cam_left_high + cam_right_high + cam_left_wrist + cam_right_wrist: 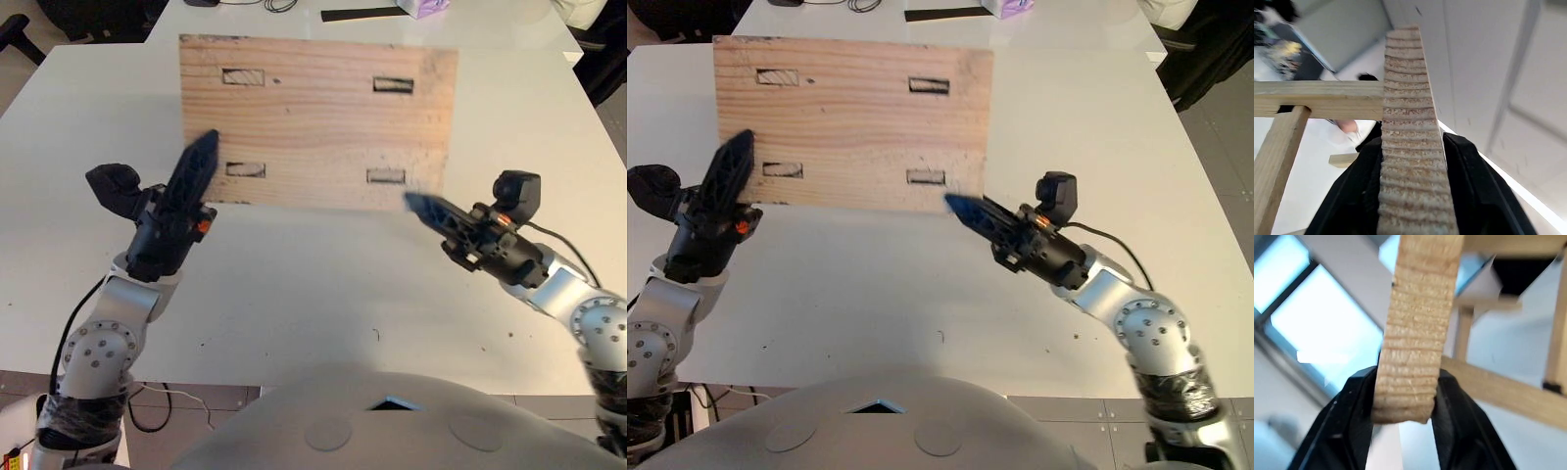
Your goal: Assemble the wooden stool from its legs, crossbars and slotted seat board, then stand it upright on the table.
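Nearest, the black two-fingered left gripper [203, 149] and the black two-fingered right gripper [416, 204] each have their jaws clenched on a short edge of the pale, four-slotted wooden seat board [313, 117], one by each near corner, over the white worktop [294, 284]. The board runs out ahead of both jaws, its long axis crosswise from one pair to the other, so neither arm is nearer. Beyond the clamped edges, pale wooden legs and crossbars [1317, 100] stand off one face, so standing it upright probably needs both arms together.

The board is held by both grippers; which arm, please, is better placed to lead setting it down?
Left, probably: the left gripper holds the board deep between its fingers, while the right gripper pinches it shallowly near a corner.
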